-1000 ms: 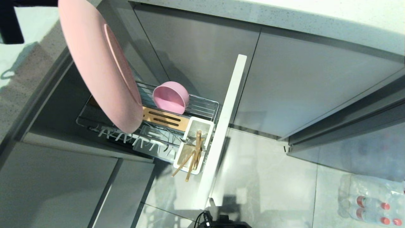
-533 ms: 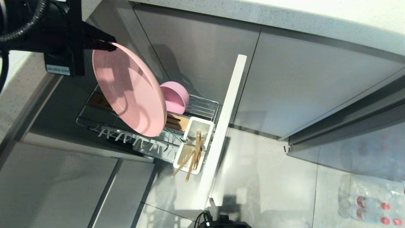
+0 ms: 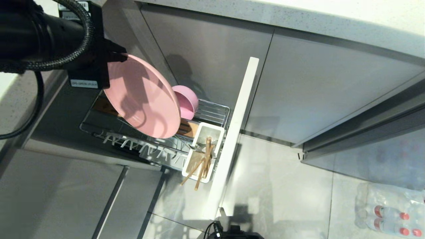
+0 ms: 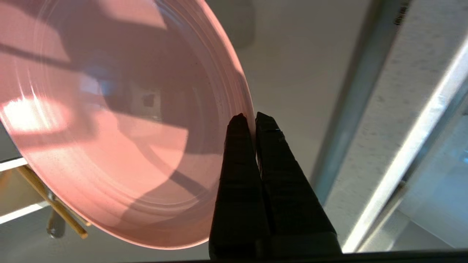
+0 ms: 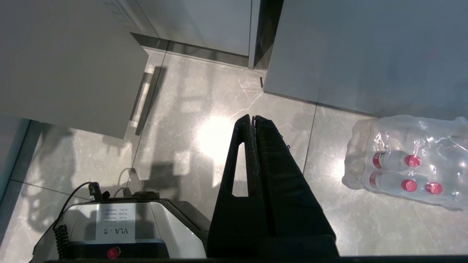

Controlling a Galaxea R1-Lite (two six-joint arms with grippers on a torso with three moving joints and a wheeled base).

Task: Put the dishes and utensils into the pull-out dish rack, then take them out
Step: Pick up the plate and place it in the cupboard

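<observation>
My left gripper (image 3: pixel 123 56) (image 4: pixel 251 116) is shut on the rim of the flat pink plate (image 3: pixel 142 96) (image 4: pixel 109 138) and holds it tilted in the air above the pull-out dish rack (image 3: pixel 212 111). The pink bowl (image 3: pixel 189 101) lies on its side on the rack's wires, partly behind the plate. Wooden chopsticks (image 3: pixel 202 164) and the spoon (image 3: pixel 194 146) stand in the white utensil cup (image 3: pixel 217 127) at the rack's front. The white pronged plate tray (image 3: pixel 142 149) lies below the plate. My right gripper (image 5: pixel 253 117) hangs shut and empty over the floor.
The rack's narrow white front panel (image 3: pixel 237 132) sticks out from grey cabinet fronts (image 3: pixel 212 56). A speckled countertop (image 3: pixel 298 20) runs above. A shrink-wrapped pack of water bottles (image 3: pixel 388 209) (image 5: pixel 409 168) lies on the tiled floor at the right. My base (image 5: pixel 117 226) is below.
The left arm has come into the head view and carried the plate down and to the right, turning its face from edge-on toward the camera. It now covers part of the bowl.
</observation>
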